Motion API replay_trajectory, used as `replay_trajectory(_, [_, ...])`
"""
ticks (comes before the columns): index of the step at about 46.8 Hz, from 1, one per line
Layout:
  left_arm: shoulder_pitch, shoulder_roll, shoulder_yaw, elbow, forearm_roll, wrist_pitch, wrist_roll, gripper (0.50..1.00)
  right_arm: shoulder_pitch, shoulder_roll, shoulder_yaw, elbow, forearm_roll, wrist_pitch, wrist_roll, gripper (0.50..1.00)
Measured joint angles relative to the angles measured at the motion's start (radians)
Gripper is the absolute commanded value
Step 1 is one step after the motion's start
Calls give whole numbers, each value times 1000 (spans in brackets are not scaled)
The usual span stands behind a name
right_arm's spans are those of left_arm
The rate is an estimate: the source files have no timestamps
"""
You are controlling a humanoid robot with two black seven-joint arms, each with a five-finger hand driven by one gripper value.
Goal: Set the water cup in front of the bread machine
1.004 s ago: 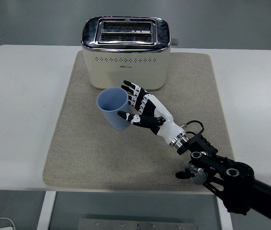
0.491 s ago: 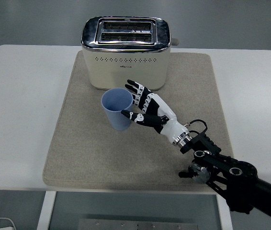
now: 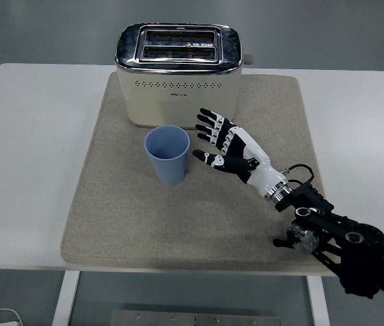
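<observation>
A light blue cup stands upright on the beige mat, just in front of the cream toaster. My right hand is to the right of the cup, a small gap apart from it. Its fingers are spread and hold nothing. The right arm comes in from the lower right. The left arm is not in view.
The mat lies on a white table. The toaster stands at the mat's far edge with its lever on the right side.
My right hand let go of the cup and drew back to the right. The cup went from tilted in the hand to standing upright on the mat.
</observation>
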Motion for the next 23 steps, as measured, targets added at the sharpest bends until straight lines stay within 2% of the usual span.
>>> replay_trajectory(9, [0,0,0,0,0,0,0,1000,2,-44,18,2,5,8,0,915])
replay_trajectory(16, [0,0,0,0,1,0,0,1000,1,-78,67,2,10,41,0,915])
replay_trajectory(23, [0,0,0,-1,1,0,0,1000,4,-120,99,-2,94,70,0,915])
